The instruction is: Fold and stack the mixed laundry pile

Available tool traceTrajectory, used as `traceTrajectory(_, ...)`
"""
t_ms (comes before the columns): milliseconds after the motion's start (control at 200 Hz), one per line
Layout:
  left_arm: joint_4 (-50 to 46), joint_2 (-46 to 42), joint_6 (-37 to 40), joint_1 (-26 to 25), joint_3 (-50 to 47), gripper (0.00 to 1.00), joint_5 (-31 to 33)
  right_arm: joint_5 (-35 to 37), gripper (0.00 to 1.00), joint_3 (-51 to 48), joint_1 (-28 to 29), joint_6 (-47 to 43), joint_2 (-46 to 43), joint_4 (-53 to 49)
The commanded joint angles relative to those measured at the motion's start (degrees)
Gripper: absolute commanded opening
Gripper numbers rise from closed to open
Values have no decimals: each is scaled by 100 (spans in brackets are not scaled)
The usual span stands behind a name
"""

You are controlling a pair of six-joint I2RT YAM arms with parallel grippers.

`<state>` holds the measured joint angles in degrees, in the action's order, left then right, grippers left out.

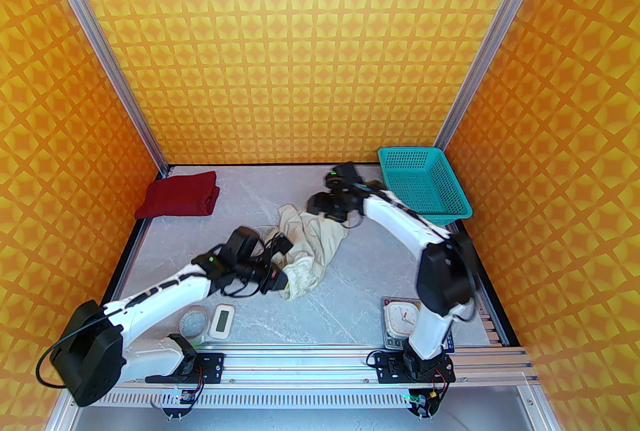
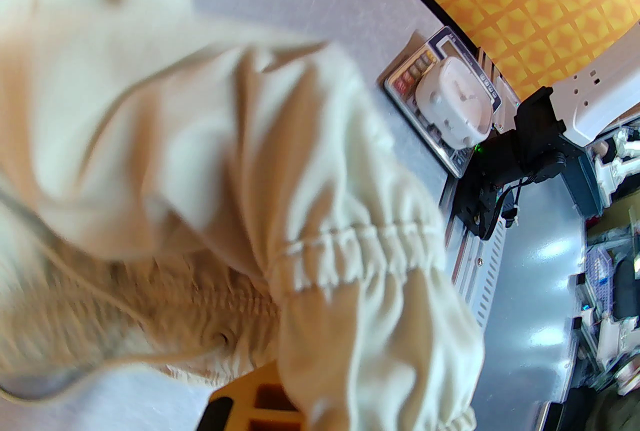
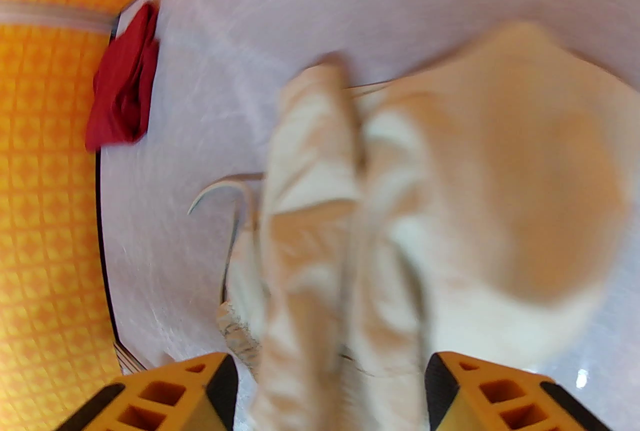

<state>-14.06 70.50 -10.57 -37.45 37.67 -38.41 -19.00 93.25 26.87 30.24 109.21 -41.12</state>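
Cream shorts (image 1: 315,239) lying left of teal basket (image 1: 425,188): likely handling light, limp. Left gripper (image 1: 282,276) pinching gathered waistband; right gripper (image 3: 330,384) straddling leg fabric, fingers spread, hem offering hold.

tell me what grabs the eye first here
The loud orange-yellow patterned walls dominate. Mid-table, crumpled cream shorts lie between the two arms, the left hand shut on the waistband. A folded dark red shirt sits in the far left corner, a teal basket far right.
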Motion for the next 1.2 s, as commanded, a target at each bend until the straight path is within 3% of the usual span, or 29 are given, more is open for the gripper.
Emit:
traceTrajectory(0, 863, -350, -666, 10, -385, 0, -195, 386, 68, 705, 270, -407, 672, -556)
traceTrajectory(220, 977, -284, -914, 10, -719, 0, -175, 945, 71, 2032, 962, -1147, 1810, -1505)
traceTrajectory(415, 1115, -107, -936, 11, -743, 0, -166, 1696, 68, 2683, 1145, -1570, 2598, -2165)
traceTrajectory(515, 1121, -62, -906, 10, -722, 0, -98, 1956, 55, 2748, 1128, -1609, 2850, -2133)
traceTrajectory(655, 816, -261, -741, 84, -485, 0, 518, 1487, 13, 3242, 859, -1349, 3011, -1994)
traceTrajectory(725, 796, -427, -671, 307, -243, 0, 609, 1050, 0, 3424, 609, -1114, 2847, -1735)
traceTrajectory(865, 929, -652, -382, 812, 375, 0, 625, 280, 0, 3434, 73, -528, 2133, -824)
traceTrajectory(995, 794, -404, -11, 1422, 1332, 0, 628, -384, 0, 2854, -530, 311, 1166, 757)
traceTrajectory(1195, 221, -27, 701, 1592, 2852, 0, 477, -294, 0, 1662, -794, 539, -506, 2194)
